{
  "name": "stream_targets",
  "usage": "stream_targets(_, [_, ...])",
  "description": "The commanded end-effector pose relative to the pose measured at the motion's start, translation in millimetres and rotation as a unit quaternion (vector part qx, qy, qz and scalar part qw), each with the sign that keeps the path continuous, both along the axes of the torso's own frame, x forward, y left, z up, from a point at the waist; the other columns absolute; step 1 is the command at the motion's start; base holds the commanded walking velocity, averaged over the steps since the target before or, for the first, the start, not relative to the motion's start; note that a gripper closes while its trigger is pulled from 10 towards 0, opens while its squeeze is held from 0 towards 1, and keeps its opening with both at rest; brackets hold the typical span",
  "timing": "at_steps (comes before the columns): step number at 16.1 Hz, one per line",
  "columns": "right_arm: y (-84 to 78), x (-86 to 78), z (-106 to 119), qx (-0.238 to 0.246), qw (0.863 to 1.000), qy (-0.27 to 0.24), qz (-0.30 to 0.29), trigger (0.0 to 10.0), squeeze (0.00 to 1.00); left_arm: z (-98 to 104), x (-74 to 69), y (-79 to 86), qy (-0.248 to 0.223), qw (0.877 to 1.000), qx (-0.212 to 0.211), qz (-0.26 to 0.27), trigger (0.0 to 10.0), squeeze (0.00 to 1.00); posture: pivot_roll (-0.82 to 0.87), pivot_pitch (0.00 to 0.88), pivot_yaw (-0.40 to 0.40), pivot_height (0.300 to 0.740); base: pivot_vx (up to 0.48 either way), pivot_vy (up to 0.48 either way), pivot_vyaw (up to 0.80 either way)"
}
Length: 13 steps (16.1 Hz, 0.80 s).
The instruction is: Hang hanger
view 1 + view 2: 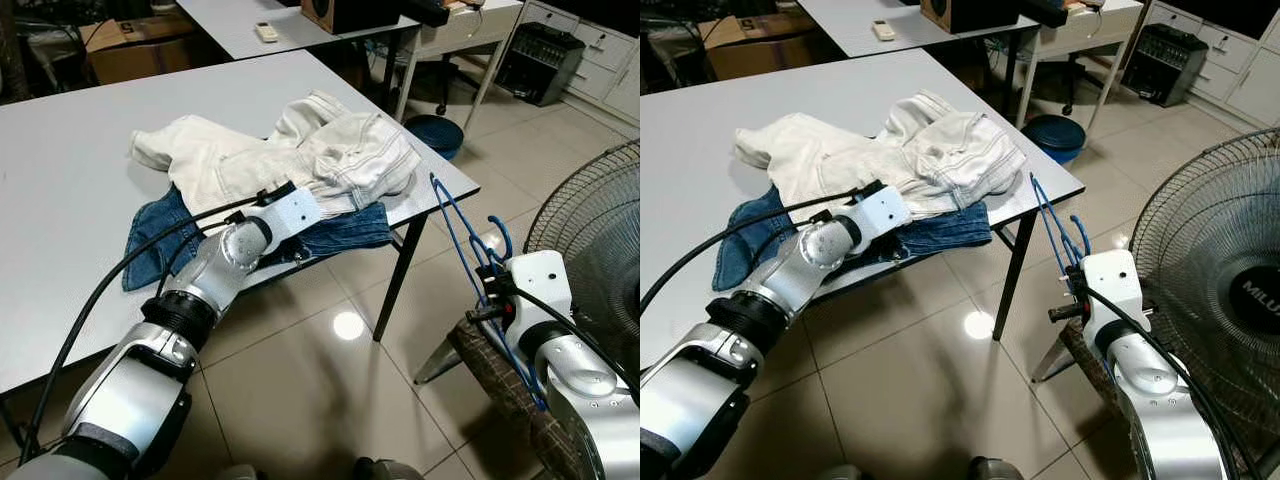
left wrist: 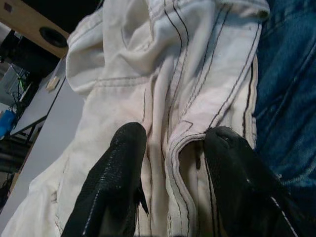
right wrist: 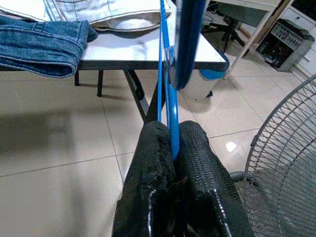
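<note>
A thin blue wire hanger (image 1: 455,225) stands up beside the table's near right corner, pinched near its hook by my right gripper (image 3: 173,132), which is shut on it. White trousers (image 1: 300,150) lie crumpled on the grey table (image 1: 80,150), on top of blue jeans (image 1: 340,228). My left gripper (image 1: 272,193) reaches over the table edge onto the clothes. In the left wrist view its fingers (image 2: 121,163) stand open on either side of a stitched fold of the white trousers (image 2: 168,84).
A large standing fan (image 1: 590,230) is close on the right. A brown woven seat (image 1: 500,375) sits below my right arm. A blue bin (image 1: 435,132) stands behind the table corner. A second table (image 1: 240,20) and white cabinets are farther back.
</note>
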State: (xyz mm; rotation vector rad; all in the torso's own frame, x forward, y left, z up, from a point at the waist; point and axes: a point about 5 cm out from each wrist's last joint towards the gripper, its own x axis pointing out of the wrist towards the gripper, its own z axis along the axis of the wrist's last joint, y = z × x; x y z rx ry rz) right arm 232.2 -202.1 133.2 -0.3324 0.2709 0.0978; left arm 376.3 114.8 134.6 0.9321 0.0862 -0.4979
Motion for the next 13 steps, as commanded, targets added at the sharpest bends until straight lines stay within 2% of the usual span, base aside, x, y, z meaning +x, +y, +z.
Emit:
stream_targets(1, [-0.5, -0.1, 0, -0.007, 1.000, -0.004, 0.006, 10.0, 0.00, 3, 1.0, -5.0, -0.010, 1.000, 0.018, -0.020, 10.0, 0.00, -0.12, 0.011, -0.008, 0.740, 0.000, 0.000, 0.00])
stream_targets(2, [-0.5, 0.2, 0, -0.007, 1.000, -0.004, 0.007, 10.0, 0.00, 0, -5.7, -16.4, -0.002, 0.996, 0.031, -0.088, 10.0, 0.00, -0.11, 0.008, -0.010, 0.740, 0.000, 0.000, 0.00])
stream_targets(3, [-0.6, 0.4, 0, -0.008, 1.000, -0.004, 0.008, 10.0, 0.00, -8, -13.9, -23.5, 0.030, 0.989, 0.048, -0.134, 10.0, 0.00, -0.11, 0.010, -0.008, 0.740, 0.000, 0.000, 0.00])
stream_targets(4, [-0.5, 0.6, 0, -0.008, 1.000, -0.004, 0.008, 10.0, 0.00, -10, -13.9, -22.0, 0.030, 0.990, 0.060, -0.128, 10.0, 0.00, -0.11, 0.010, -0.008, 0.740, 0.000, 0.000, 0.00])
stream_targets(5, [-0.5, 0.8, 0, -0.008, 1.000, -0.005, 0.006, 10.0, 0.00, -8, -6.9, -14.7, 0.017, 0.996, 0.046, -0.080, 10.0, 0.00, -0.11, 0.010, -0.008, 0.740, 0.000, 0.000, 0.00])
stream_targets(6, [-0.7, 0.9, 0, -0.008, 1.000, -0.005, 0.006, 10.0, 0.00, -7, -5.4, -13.5, 0.014, 0.996, 0.043, -0.071, 10.0, 0.00, -0.12, 0.013, -0.005, 0.740, 0.000, 0.000, 0.00])
stream_targets(7, [-0.7, 0.9, 0, -0.008, 1.000, -0.005, 0.006, 10.0, 0.00, -2, 0.6, -6.2, 0.002, 0.998, 0.042, -0.036, 10.0, 0.00, -0.12, 0.013, -0.005, 0.740, 0.000, 0.000, 0.00])
stream_targets(9, [-0.2, 0.8, 0, -0.008, 1.000, -0.005, 0.007, 10.0, 0.00, 6, 7.7, 4.1, -0.010, 0.999, 0.038, 0.002, 10.0, 0.00, -0.11, 0.016, -0.006, 0.740, 0.000, 0.000, 0.00])
stream_targets(11, [-0.7, 0.9, 0, -0.008, 1.000, -0.005, 0.006, 10.0, 0.00, 12, 8.5, 4.5, -0.007, 1.000, 0.016, -0.008, 10.0, 0.00, -0.11, 0.016, -0.006, 0.740, 0.000, 0.000, 0.00])
stream_targets(12, [-0.8, 1.1, 0, -0.008, 1.000, -0.005, 0.007, 10.0, 0.00, 12, 6.7, -1.8, 0.014, 0.999, -0.038, -0.015, 10.0, 0.00, -0.11, 0.016, -0.009, 0.740, 0.000, 0.000, 0.00])
stream_targets(13, [-0.6, 1.3, 0, -0.008, 1.000, -0.004, 0.007, 10.0, 0.00, 10, 5.8, -3.7, 0.024, 0.998, -0.051, -0.018, 10.0, 0.00, -0.11, 0.016, -0.009, 0.740, 0.000, 0.000, 0.00])
